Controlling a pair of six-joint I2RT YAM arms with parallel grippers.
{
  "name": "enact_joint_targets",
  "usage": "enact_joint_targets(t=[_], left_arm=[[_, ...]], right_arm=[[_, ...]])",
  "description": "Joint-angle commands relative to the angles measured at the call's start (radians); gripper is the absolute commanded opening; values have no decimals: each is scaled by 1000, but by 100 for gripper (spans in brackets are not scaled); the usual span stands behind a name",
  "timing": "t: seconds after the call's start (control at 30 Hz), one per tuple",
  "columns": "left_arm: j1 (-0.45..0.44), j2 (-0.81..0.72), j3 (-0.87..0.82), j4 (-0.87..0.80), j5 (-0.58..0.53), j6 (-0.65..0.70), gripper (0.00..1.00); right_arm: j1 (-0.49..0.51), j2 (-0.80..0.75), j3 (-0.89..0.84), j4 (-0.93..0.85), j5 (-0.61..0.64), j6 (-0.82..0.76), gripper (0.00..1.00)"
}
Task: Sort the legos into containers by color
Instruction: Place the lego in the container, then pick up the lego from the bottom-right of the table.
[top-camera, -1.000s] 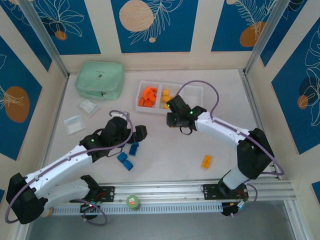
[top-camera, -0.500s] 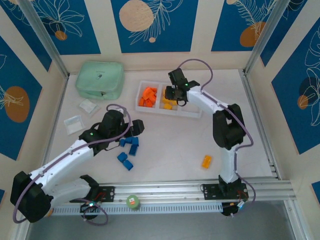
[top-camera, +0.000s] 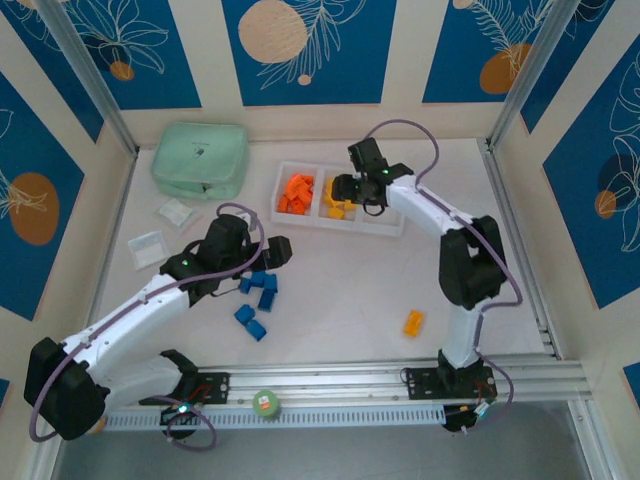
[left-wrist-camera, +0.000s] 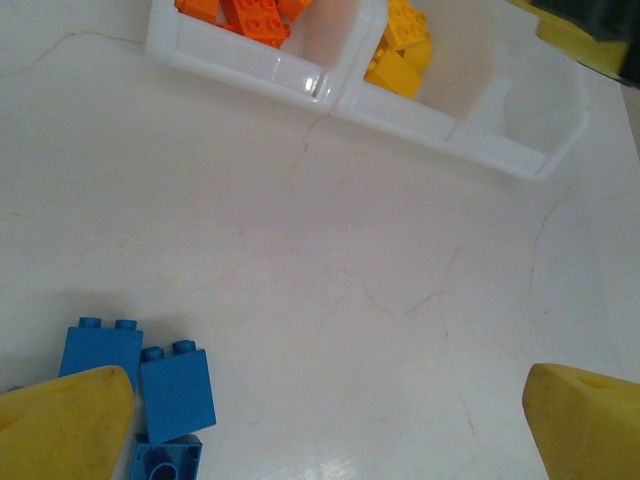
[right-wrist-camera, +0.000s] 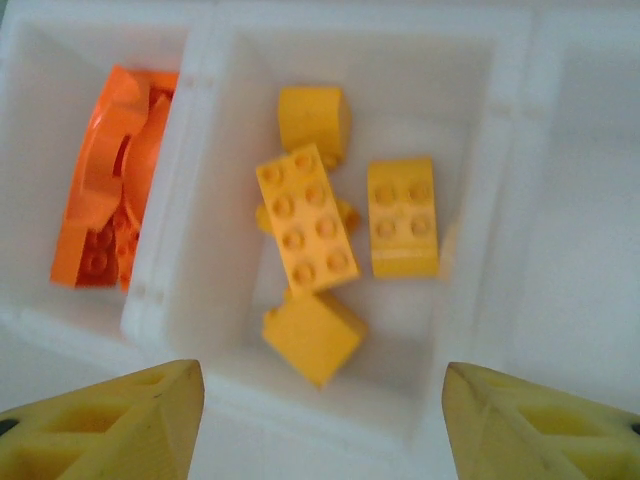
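Over the last second the right arm has swung away from mid-table and reached out to the far side. The right gripper (right-wrist-camera: 320, 420) now hangs over the middle compartment of the white tray (left-wrist-camera: 400, 115), fingers spread wide and holding nothing. Below it lie the yellow bricks (right-wrist-camera: 305, 230), with the orange bricks (right-wrist-camera: 105, 190) in the compartment next door. The end compartment looks empty.

The left arm has edged forward a little. The left gripper (left-wrist-camera: 320, 430) is also wide open and empty, well above the table (top-camera: 330, 290).

What matters now is the cluster of blue bricks (left-wrist-camera: 140, 385). It sits well below the left gripper but off-centre, under one fingertip (left-wrist-camera: 60, 420) rather than the gap. The bricks' studded ends point away, towards the tray. A second pair of blue bricks (top-camera: 250, 322) lies nearer the arm bases.

I'd say the left arm is much the closer one for these, but it needs a sideways shift and a move down to straddle a brick. The lone orange-yellow brick (top-camera: 413, 322) lies on the right arm's side.
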Motion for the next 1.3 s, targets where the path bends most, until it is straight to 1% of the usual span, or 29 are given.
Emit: enact_joint_targets(t=[0.0,0.2,0.33,0.53,0.63,0.73,0.83,1.0,1.17,1.27], left_arm=[[3,-2,11,8,42,13,99],[-45,-14,-20,49,75,-13,99],[-112,6,-34,73,39,-31,99],[-207,54,-54,136,8,-73,99],[-233,76,-56,160,9,-92,99],[-248,87,-47,151,5,-90,99],[-250,81,-52,147,-6,-91,99],[-252,77,-66,157,-9,-97,99],[-251,82,-62,147,-13,-91,99],[-250,81,-60,147,-14,-88,99]], right_arm=[[4,-120,-117,-8,-17,28,67],[5,-344,-344,-112,70,132,75],[5,-484,-479,-183,103,209,78],[31,-618,-616,-317,150,340,84],[60,-680,-698,-337,152,417,87],[92,-716,-763,-375,194,500,92],[101,-729,-828,-365,172,554,93],[162,-729,-893,-379,187,676,94],[203,-714,-939,-336,155,748,90],[220,-708,-948,-311,150,756,83]])
